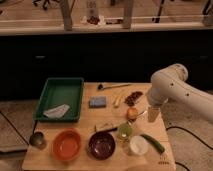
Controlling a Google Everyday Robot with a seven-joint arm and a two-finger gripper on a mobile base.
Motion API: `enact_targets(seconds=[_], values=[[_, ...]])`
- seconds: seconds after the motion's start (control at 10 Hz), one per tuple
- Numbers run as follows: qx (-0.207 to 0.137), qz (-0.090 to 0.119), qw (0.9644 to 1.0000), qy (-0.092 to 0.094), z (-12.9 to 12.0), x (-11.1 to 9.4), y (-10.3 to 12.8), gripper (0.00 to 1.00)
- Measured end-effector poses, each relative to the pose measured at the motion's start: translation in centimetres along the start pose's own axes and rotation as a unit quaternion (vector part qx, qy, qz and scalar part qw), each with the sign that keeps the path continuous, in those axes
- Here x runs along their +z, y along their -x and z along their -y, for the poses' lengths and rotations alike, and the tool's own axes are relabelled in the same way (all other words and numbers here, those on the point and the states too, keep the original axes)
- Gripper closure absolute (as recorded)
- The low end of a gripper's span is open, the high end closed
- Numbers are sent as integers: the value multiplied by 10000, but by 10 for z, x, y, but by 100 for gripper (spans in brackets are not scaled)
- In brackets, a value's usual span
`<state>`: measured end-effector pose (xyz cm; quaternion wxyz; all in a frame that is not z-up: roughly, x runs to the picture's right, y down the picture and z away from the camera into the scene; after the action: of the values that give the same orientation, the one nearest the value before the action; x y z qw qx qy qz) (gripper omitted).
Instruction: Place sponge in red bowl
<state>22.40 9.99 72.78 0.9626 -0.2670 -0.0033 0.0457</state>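
Sponge (98, 102), flat, tool (153, 115) well to its right

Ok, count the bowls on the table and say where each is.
2. The red bowl sits front left; the purple bowl beside it. The gripper hangs over the right side of the table.

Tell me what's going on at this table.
A one-armed robot is meant to put the sponge into the red bowl, but it holds nothing yet. Its pincer hangs open and empty over the right side of the table, apart from the sponge. The sponge lies flat near the table's middle, just right of the green tray. The red bowl sits empty at the front left.
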Motion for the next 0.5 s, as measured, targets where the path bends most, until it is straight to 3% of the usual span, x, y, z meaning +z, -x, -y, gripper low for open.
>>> enact_targets(seconds=[0.2,0.5], values=[[-34,66,10000,-9,5,8,24,20],[-27,127,9999,-25,9,15,29,20]])
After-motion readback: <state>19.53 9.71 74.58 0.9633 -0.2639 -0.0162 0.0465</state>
